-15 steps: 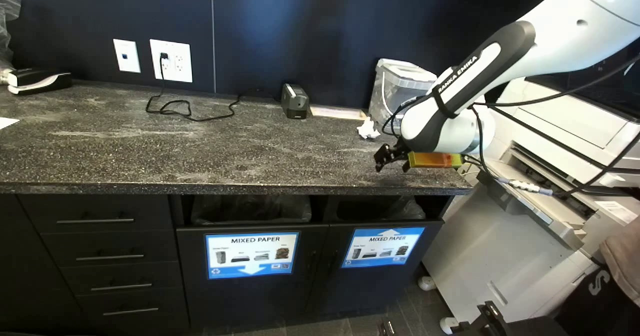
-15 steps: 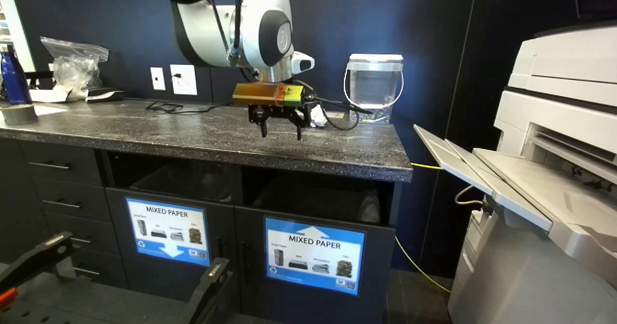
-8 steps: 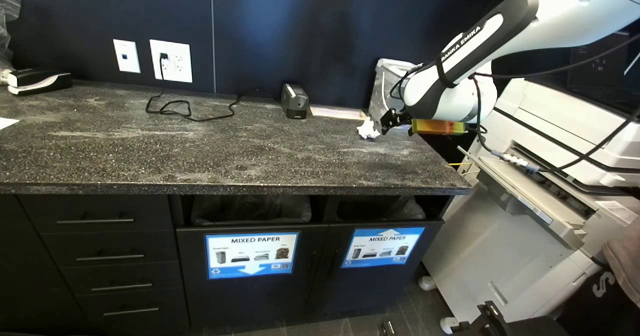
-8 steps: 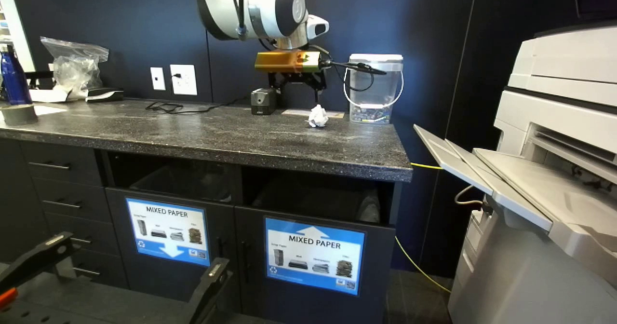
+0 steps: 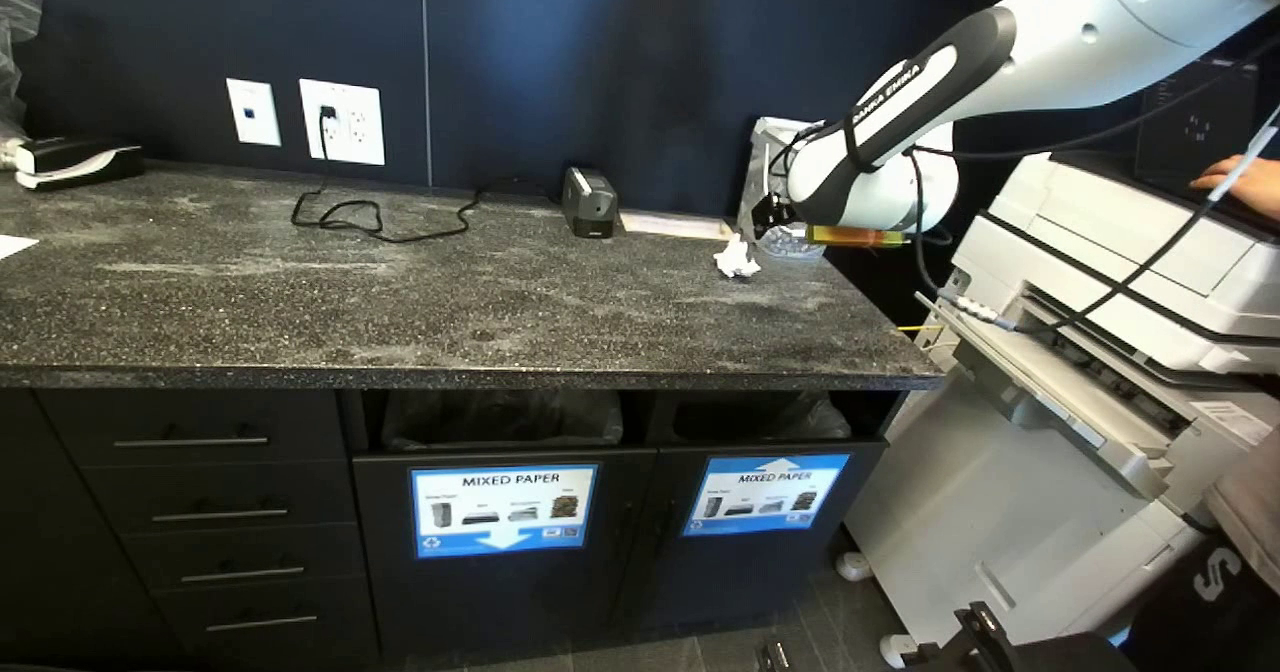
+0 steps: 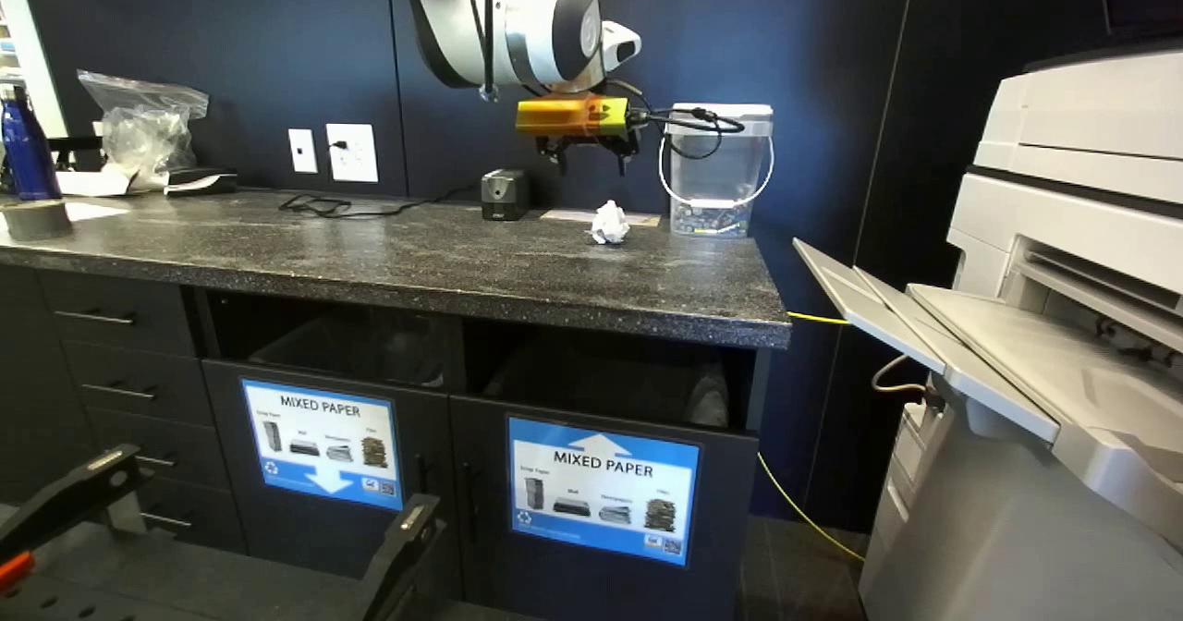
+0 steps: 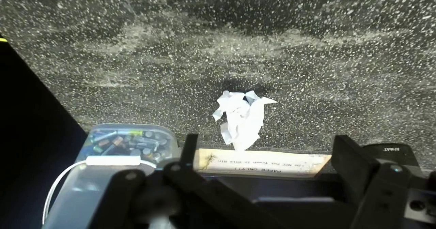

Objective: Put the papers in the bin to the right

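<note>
the only paper wad (image 7: 242, 120) in sight lay on the bench (image 6: 370, 251), roughly between a clear bucket (image 6: 716, 164) and a pencil sharpener (image 6: 505, 198). the claw (image 6: 591, 169) hung above, spread wide, holding nothing. the wad looked off-centre in its gap, so a straight drop could catch just an edge or bump the bucket. the right-hand bin (image 6: 603, 422) had its slot under the bench's front edge, which could scrape the wad loose.
</note>
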Available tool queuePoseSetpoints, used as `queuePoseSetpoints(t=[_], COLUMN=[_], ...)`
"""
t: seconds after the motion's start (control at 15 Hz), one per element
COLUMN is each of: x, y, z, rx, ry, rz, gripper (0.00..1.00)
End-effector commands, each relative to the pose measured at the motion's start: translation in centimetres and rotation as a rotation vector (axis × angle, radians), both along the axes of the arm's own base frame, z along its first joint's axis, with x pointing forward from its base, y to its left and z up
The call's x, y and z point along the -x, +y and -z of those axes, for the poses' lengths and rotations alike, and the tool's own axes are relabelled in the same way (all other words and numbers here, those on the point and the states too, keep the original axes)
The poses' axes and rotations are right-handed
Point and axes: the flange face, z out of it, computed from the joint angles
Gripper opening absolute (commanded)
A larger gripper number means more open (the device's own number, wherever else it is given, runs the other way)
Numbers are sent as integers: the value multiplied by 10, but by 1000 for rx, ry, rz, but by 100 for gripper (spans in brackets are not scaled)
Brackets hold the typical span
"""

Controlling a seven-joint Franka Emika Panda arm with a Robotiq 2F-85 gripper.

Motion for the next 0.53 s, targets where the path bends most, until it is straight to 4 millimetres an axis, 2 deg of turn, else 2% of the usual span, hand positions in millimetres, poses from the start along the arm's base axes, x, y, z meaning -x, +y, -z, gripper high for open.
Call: queuePoseSetpoints(t=[0.0,0.47], x=[-36,-81], y=[0,0], z=[13,50], rx=[3,6], ry=[-60,-91], rz=[-11,-48], gripper=[100,100])
